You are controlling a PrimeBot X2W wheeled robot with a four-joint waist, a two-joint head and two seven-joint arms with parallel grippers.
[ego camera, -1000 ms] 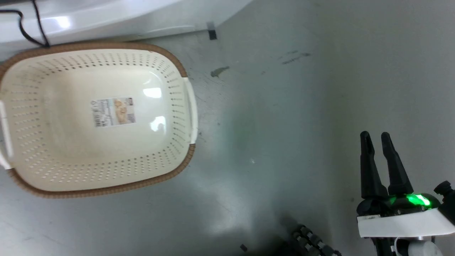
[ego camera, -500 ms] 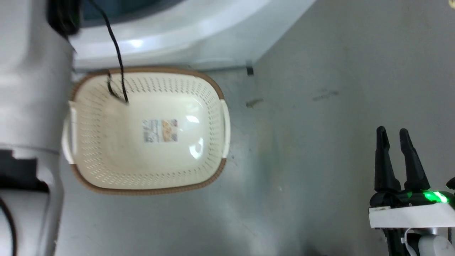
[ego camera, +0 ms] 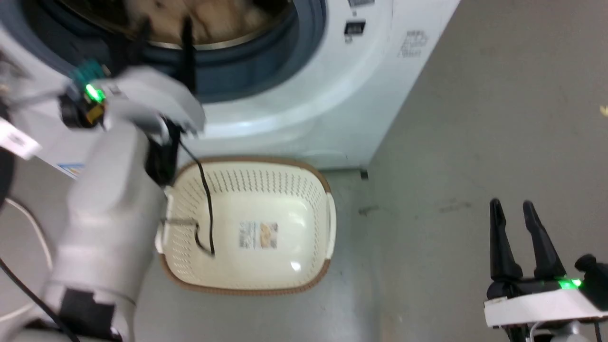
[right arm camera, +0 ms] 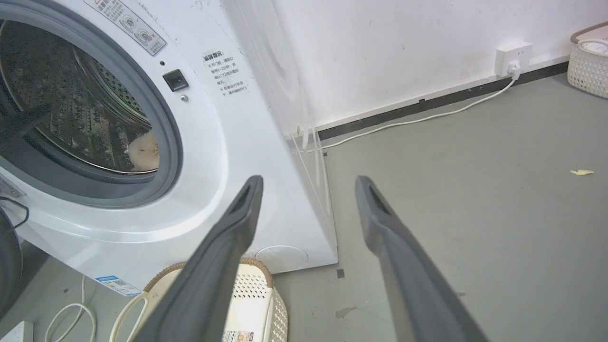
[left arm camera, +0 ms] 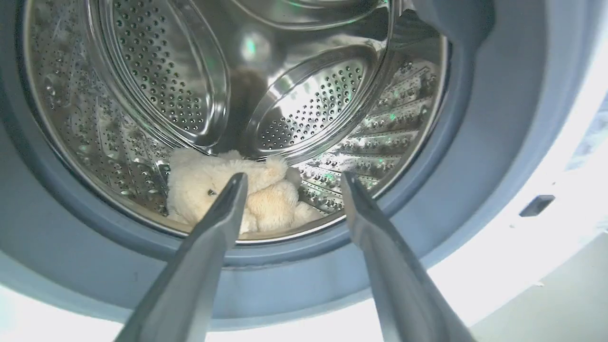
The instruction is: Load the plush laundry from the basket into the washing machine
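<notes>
The fluffy cream-beige plush laundry (left arm camera: 266,199) lies at the bottom of the perforated steel drum (left arm camera: 156,71), inside the large white front-loading washing machine (ego camera: 294,109), whose round opening is edged with a grey rubber ring (left arm camera: 475,142). From the right wrist view a pale patch of it (right arm camera: 145,152) shows low in the drum.

The left gripper (left arm camera: 290,178) hangs at the mouth of the opening, near the rubber ring, its two long dark fingers spread wide with nothing between them. In the head view it (ego camera: 165,23) is blurred.

The cream-white perforated plastic basket (ego camera: 285,185) with the brown woven-look rim stands on the grey floor (ego camera: 475,118) just in front of the machine, with only a label sticker (ego camera: 259,235) on its bottom. A black cable (ego camera: 205,199) from the left arm dangles over it.

Well to the right, the right gripper (ego camera: 511,204) hovers above bare floor, fingers parted and empty.
</notes>
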